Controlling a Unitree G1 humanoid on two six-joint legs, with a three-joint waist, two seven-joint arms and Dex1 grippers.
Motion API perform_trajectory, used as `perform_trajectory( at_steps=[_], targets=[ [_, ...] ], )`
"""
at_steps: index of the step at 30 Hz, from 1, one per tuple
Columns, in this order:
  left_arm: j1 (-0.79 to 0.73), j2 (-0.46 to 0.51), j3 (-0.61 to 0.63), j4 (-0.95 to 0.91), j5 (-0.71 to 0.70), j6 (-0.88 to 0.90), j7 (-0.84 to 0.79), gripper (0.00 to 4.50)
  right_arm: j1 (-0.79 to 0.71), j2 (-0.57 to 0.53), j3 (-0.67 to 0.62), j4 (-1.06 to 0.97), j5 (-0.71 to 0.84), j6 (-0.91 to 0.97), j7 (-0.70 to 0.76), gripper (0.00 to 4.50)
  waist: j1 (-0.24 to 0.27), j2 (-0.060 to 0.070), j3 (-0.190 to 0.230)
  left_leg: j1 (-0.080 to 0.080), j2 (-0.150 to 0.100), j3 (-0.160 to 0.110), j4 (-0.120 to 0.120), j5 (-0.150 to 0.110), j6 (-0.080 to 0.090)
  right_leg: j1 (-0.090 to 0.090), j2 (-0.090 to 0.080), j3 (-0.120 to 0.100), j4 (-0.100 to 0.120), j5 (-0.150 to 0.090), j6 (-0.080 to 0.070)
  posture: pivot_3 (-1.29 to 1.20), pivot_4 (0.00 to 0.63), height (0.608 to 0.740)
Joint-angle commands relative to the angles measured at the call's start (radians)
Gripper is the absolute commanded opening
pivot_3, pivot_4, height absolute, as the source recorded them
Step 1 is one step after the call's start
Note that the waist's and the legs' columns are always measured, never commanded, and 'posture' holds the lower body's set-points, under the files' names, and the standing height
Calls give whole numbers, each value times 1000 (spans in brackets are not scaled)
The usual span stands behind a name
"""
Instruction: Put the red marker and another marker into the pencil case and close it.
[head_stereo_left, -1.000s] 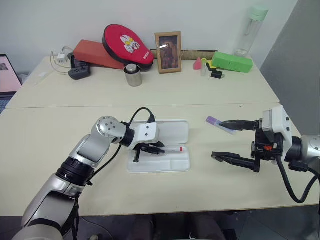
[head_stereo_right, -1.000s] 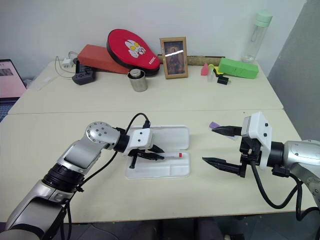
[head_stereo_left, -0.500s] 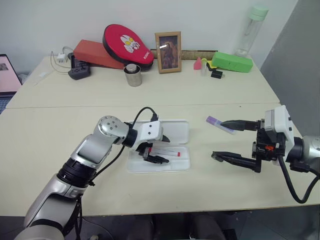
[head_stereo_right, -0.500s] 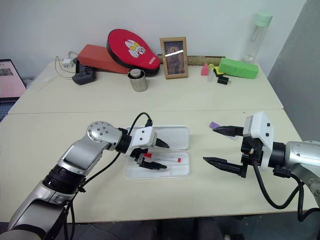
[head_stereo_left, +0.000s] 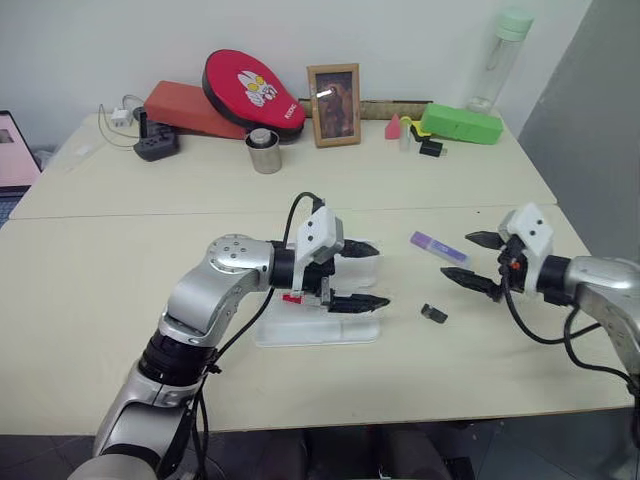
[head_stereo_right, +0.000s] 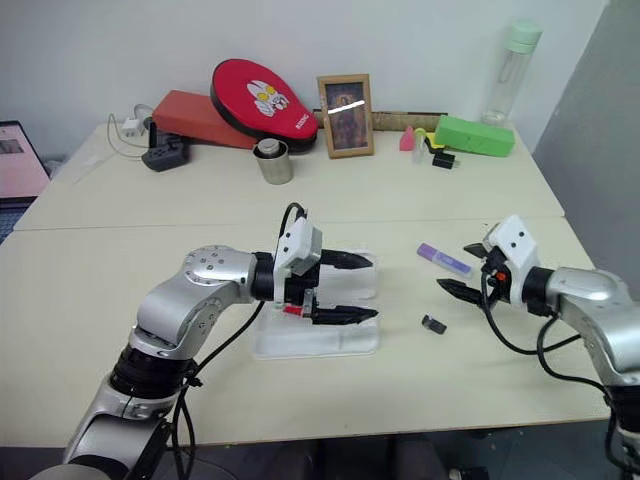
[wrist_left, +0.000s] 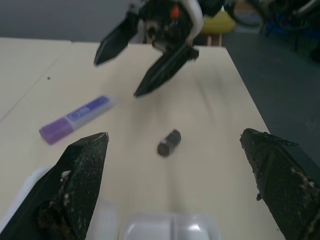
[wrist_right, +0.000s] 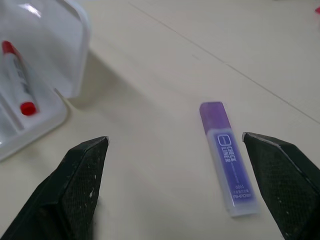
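Observation:
The white pencil case (head_stereo_left: 350, 330) lies open at the table's middle, lid flat behind the tray. The red marker (wrist_right: 19, 82) rests in its tray, white barrel with red ends. My left gripper (head_stereo_left: 365, 276) hovers just above the case, pointing right, open and holding nothing. The purple marker (head_stereo_left: 438, 246) lies flat on the table right of the case. My right gripper (head_stereo_left: 459, 256) is open right beside the purple marker, fingers pointing left towards it, not touching. In the right wrist view the purple marker (wrist_right: 229, 157) lies between the fingers (wrist_right: 82, 190), nearer the other one.
A small black object (head_stereo_left: 433, 313) lies on the table between the case and the right gripper. Along the back stand a metal cup (head_stereo_left: 264, 151), a picture frame (head_stereo_left: 334, 91), a red pad (head_stereo_left: 252, 84), a green box (head_stereo_left: 461, 123) and a bottle (head_stereo_left: 502, 55).
My left gripper opened, left the red marker in the tray, and rose while swinging right. My right gripper moved forward and down to the purple marker. The small black object now shows.

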Motion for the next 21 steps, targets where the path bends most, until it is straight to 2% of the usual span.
perform_trajectory(
  at_steps=[1,10,16,19,21],
  targets=[
    [-34,-44,50,2,-25,-42,59,4486,-133,32,62,235,-117,-104,48,4500,1,0,0,0,0,0,0,0,0,0,0,0,0,0,0,0,150,740],
    [-48,-57,57,33,7,-86,136,4486,-305,105,130,579,-221,-199,216,4500,4,0,0,-1,0,1,0,0,0,-1,-2,0,-1,0,0,0,150,740],
    [-47,-62,55,26,-3,-100,164,4486,-346,127,133,728,-280,-229,234,4500,4,0,0,-1,0,1,0,0,-1,-1,-2,0,-1,0,0,0,150,740],
    [-39,-55,48,26,0,-107,163,4500,-363,137,130,775,-297,-246,235,4054,3,0,0,-1,0,1,0,0,-1,-1,-2,0,0,0,0,0,150,740],
    [-38,-50,50,26,0,-110,164,4500,-370,140,134,797,-309,-251,241,3564,3,0,0,-1,0,1,0,0,-1,-1,-2,0,0,0,0,0,150,740]
  ],
)
